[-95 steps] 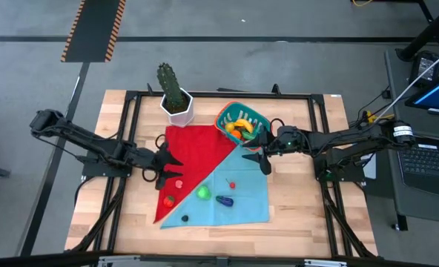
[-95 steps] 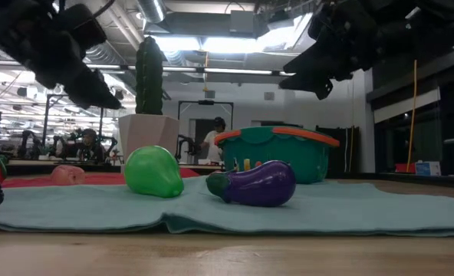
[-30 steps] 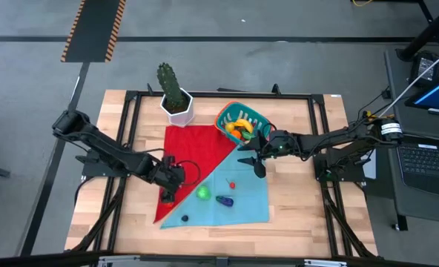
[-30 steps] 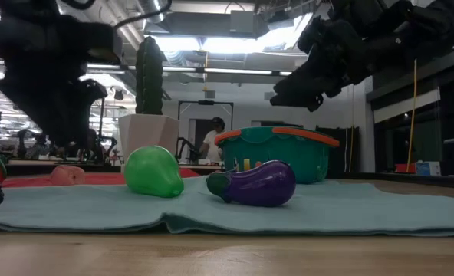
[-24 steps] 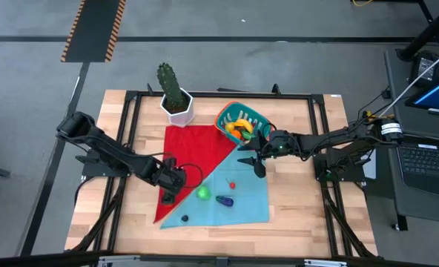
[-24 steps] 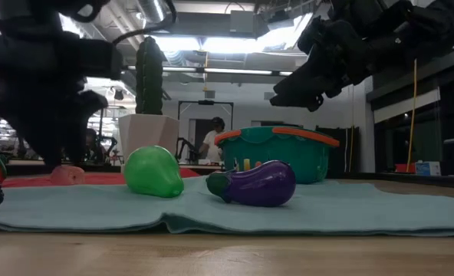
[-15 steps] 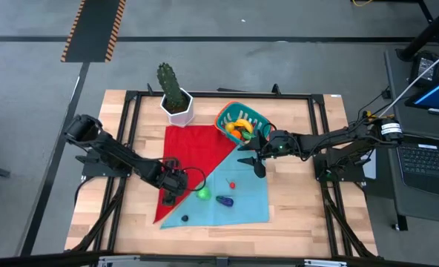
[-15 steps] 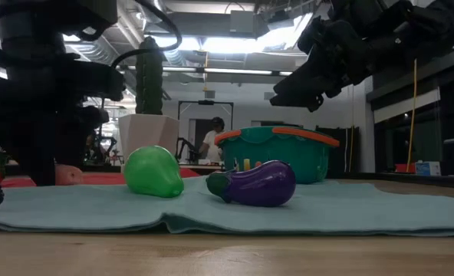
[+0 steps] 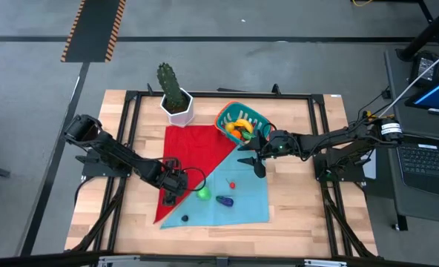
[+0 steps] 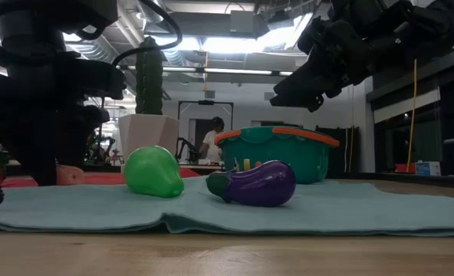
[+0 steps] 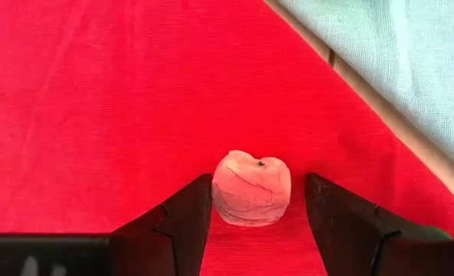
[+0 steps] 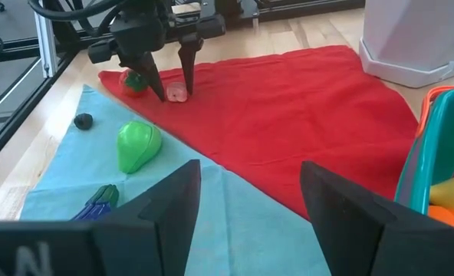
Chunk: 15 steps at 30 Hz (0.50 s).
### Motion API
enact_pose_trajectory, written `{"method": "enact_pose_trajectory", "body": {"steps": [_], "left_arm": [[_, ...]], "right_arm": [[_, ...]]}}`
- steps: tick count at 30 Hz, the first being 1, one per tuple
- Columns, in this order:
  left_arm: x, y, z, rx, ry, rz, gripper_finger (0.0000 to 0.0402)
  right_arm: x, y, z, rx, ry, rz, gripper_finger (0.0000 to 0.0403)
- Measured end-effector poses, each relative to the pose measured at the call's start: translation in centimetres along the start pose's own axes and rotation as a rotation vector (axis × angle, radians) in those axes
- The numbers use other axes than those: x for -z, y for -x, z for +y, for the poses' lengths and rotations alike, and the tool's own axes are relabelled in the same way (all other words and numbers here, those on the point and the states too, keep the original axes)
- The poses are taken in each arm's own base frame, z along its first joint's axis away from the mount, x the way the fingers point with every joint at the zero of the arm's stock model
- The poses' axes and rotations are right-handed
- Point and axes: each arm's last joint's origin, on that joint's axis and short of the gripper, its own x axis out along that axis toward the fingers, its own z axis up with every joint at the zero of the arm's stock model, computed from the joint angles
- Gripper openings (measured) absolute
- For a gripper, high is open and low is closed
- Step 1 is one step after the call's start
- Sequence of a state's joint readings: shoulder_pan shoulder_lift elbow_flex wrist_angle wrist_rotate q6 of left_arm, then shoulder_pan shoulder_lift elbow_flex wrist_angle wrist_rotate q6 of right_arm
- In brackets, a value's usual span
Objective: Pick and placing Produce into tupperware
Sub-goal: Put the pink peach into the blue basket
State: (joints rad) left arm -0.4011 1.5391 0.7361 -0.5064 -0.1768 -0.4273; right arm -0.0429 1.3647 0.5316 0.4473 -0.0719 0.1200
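The teal tupperware (image 9: 221,119) with an orange rim stands at the back and holds yellow and orange produce. A pink fruit (image 11: 251,198) rests on the red cloth (image 9: 197,148). My left gripper (image 11: 258,178) is open and points down, one finger on either side of the pink fruit; it also shows in the right wrist view (image 12: 173,95). A green pear (image 9: 203,193), a purple eggplant (image 9: 225,200), a small red piece (image 9: 232,185) and a dark berry (image 9: 185,219) lie on the teal cloth (image 9: 249,204). My right gripper (image 9: 253,163) is open and empty, in the air beside the tupperware.
A cactus in a white pot (image 9: 175,96) stands at the back, left of the tupperware. A red strawberry (image 12: 131,80) lies on the red cloth just in front of my left gripper. A black metal frame (image 9: 130,96) runs around the table.
My left gripper has come down onto the red cloth and a little toward the near edge, and its open fingers now stand around the pink fruit. The fruit has not moved.
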Motion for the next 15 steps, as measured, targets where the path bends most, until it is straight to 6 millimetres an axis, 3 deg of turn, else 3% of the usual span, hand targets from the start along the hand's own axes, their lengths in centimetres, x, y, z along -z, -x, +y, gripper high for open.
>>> {"method": "enact_pose_trajectory", "body": {"steps": [8,15], "left_arm": [[0.01,0.01,-0.02,0.006,0.006,0.003,0.0185],[0.02,0.03,-0.03,0.012,0.007,0.006,0.0125]], "right_arm": [[0.02,0.00,0.00,0.000,-0.001,0.002,0.0225],[0.02,0.00,0.00,0.000,-0.001,0.002,0.0225]]}}
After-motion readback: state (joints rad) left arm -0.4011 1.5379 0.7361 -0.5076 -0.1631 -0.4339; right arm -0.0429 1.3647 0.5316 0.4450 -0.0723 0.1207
